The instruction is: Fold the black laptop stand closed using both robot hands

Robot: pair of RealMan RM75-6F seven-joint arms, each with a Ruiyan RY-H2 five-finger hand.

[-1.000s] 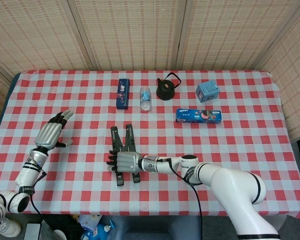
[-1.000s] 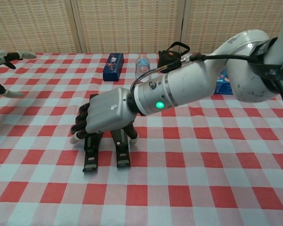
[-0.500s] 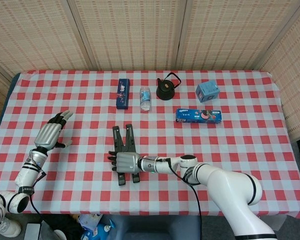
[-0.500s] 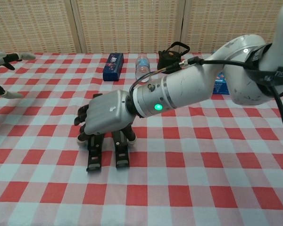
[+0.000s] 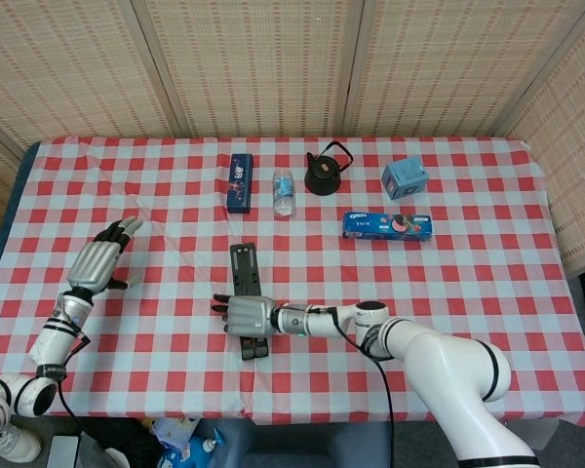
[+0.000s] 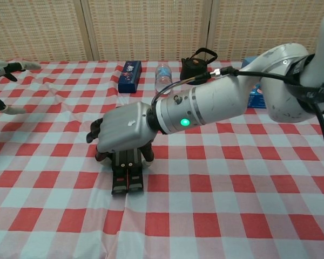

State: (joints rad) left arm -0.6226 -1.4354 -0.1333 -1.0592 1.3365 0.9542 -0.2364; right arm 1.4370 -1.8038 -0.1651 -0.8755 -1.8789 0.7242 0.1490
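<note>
The black laptop stand (image 5: 245, 275) (image 6: 127, 177) lies flat on the checked cloth near the table's front, its two arms side by side and touching. My right hand (image 5: 246, 315) (image 6: 124, 131) lies over the stand's middle, fingers wrapped around both arms from above. My left hand (image 5: 99, 259) hovers at the table's left side, fingers apart and holding nothing; the chest view shows only its fingertips (image 6: 1, 69) at the left edge.
Along the back stand a blue box (image 5: 239, 181), a small water bottle (image 5: 284, 191), a black kettle (image 5: 325, 172) and a light blue box (image 5: 405, 179). An Oreo packet (image 5: 388, 226) lies at mid right.
The stand's two arms, splayed in a V a second ago, have come together under my right hand. The left hand has barely moved.
</note>
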